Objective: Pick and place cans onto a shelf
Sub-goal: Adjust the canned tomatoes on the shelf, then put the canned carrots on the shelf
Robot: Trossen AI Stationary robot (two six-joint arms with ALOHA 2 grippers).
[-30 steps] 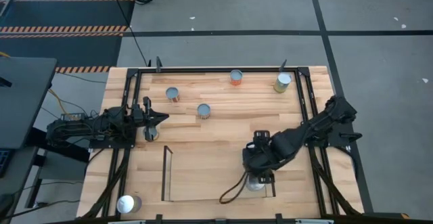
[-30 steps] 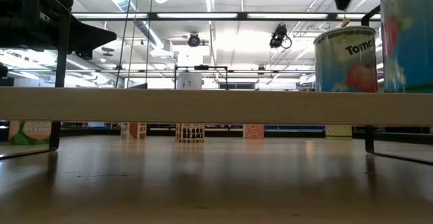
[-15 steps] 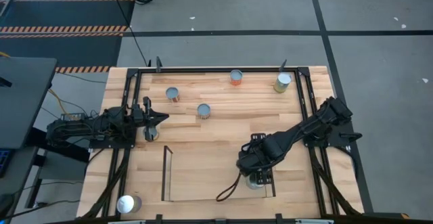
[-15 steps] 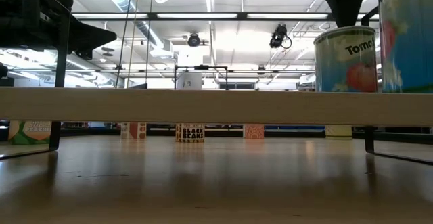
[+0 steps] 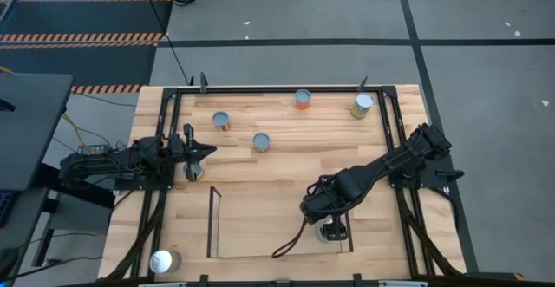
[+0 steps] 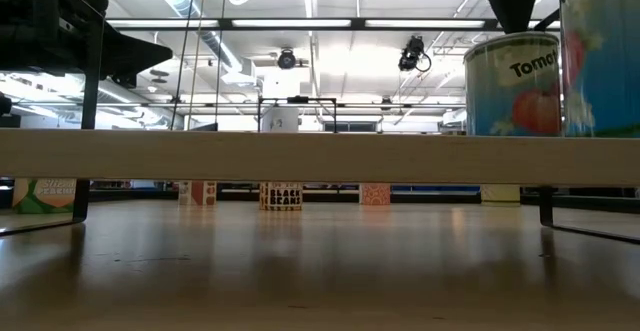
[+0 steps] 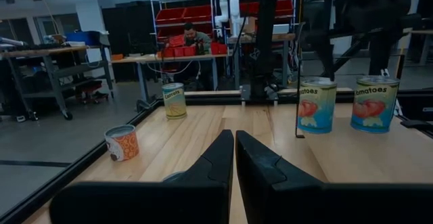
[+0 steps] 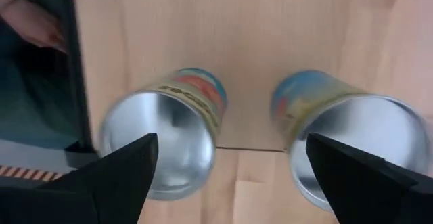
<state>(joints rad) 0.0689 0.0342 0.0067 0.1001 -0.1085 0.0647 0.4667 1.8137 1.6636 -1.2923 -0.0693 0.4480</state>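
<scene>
The shelf (image 5: 215,223) lies at the near middle of the table. Two cans stand on it at its right end, seen from above in the right wrist view (image 8: 162,143) (image 8: 345,143); the high view shows one of them (image 5: 332,231). My right gripper (image 5: 314,207) hovers open above the two cans (image 8: 231,143) and touches neither. My left gripper (image 5: 196,160) is shut and empty at the table's left side (image 7: 234,156). Several more cans stand upright on the table: two at the far left middle (image 5: 223,121) (image 5: 261,141) and two at the far edge (image 5: 303,99) (image 5: 362,106).
Another can (image 5: 165,261) stands at the table's near left corner, inside the black frame (image 5: 173,105) that edges the table. A dark cable (image 5: 290,244) loops over the shelf below my right gripper. In the low view the shelf's wooden base (image 6: 300,156) bears the two cans (image 6: 510,86).
My right gripper has come down a little, still above the cans at the shelf's right end.
</scene>
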